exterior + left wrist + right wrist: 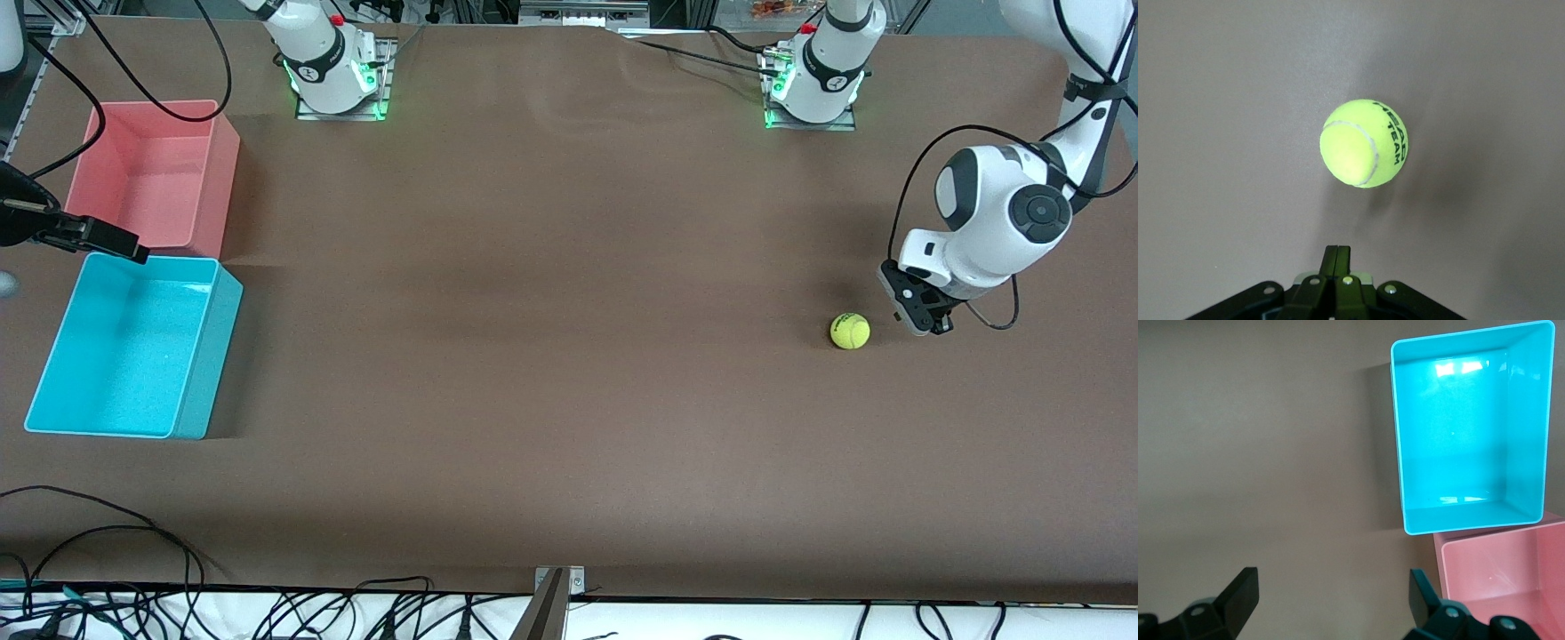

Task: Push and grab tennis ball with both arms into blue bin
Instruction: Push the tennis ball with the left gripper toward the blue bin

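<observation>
Brown matting covers the counter (551,293), where the fuzzy yellow-green tennis ball (850,331) rests at the left arm's end, well apart from the cyan plastic blue bin (190,348). Just beside the ball, the left end effector (925,313) has fingers together for pushing; an off-centre shove could send the ball astray. Over the bins, the right end effector (1331,600) waits, fingers apart.

Left gripper (929,322) low, jaws together; right gripper (111,242) jaws wide.
</observation>
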You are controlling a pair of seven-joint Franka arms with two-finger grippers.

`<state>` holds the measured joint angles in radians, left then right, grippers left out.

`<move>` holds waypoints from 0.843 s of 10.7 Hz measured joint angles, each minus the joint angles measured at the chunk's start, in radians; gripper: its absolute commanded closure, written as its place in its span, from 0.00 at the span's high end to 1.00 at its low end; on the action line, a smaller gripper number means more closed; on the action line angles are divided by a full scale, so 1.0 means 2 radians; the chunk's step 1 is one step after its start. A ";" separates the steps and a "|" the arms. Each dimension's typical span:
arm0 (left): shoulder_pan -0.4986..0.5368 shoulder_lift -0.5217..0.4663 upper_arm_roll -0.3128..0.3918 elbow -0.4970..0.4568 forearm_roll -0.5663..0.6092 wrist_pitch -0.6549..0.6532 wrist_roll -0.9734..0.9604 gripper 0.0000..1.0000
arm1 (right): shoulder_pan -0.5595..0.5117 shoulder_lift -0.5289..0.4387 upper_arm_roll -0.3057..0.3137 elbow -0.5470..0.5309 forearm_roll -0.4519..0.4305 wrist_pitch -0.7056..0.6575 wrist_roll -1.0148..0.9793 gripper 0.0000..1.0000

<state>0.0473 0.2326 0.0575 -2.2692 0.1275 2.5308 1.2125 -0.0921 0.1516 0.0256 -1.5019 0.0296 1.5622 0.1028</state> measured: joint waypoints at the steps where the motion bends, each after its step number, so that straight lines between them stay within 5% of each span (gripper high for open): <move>1: 0.000 0.006 0.000 0.000 0.007 0.004 0.013 0.00 | 0.000 0.000 0.000 0.000 0.000 0.000 0.000 1.00; 9: 0.000 0.056 0.021 0.025 -0.004 0.050 0.071 0.00 | 0.000 0.000 0.000 0.000 0.000 0.000 0.000 1.00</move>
<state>0.0466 0.3450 0.1004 -2.2183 0.1203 2.6313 1.3542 -0.0921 0.1525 0.0255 -1.5019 0.0296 1.5621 0.1028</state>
